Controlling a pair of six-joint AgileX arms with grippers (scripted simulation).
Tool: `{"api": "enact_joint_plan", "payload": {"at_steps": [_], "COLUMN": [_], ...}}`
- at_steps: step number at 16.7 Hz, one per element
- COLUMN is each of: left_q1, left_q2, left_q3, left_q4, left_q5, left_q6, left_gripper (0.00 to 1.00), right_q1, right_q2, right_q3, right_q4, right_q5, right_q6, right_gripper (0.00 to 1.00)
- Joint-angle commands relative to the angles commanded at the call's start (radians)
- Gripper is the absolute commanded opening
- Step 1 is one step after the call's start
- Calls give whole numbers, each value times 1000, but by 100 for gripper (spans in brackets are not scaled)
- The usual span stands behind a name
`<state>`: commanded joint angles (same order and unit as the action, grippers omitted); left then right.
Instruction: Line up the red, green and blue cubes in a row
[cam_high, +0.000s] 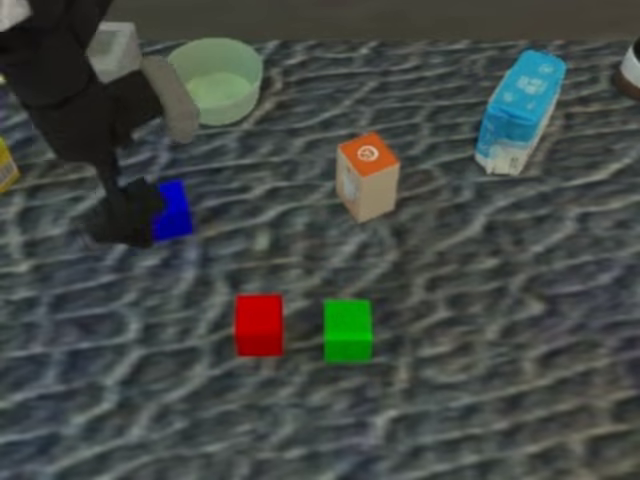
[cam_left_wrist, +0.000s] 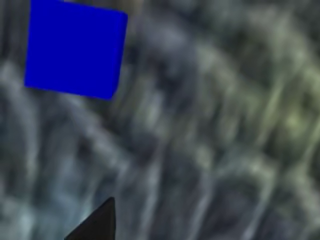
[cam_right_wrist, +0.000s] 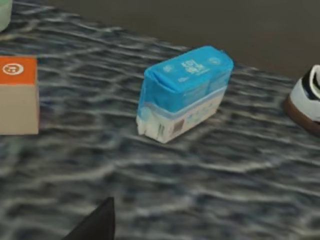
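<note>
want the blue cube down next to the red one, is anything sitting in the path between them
Nothing visible does. The blue cube sits by the left gripper at the table's left; the cloth between it and the red cube is bare. The beige carton stands off to the right, clear of that path.

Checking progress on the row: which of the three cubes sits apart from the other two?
The blue cube, right beside the left gripper at the table's left. The red cube and green cube sit side by side nearer the front.

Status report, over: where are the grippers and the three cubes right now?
Left gripper at blue cube, grip unclear. Right arm out of top view. Red cube and green cube side by side. Nothing blocking.
</note>
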<state>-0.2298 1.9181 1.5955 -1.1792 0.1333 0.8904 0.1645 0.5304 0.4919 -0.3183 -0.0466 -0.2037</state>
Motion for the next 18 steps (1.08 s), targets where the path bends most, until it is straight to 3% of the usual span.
{"api": "enact_joint_plan", "payload": {"at_steps": [9, 18], "left_q1": [-7, -5], "left_q2": [420, 445], "left_q3": [481, 494], "left_q4": [-135, -119], "left_q5": [-117, -128], "left_q6": [145, 151], "left_gripper": [100, 100], "right_q1": [-145, -154], "right_q2": [-496, -530], "right_q3": [-461, -492], "right_q4": [296, 318], "right_q5": [42, 47], "right_q6": [190, 204], "right_gripper": [100, 100]}}
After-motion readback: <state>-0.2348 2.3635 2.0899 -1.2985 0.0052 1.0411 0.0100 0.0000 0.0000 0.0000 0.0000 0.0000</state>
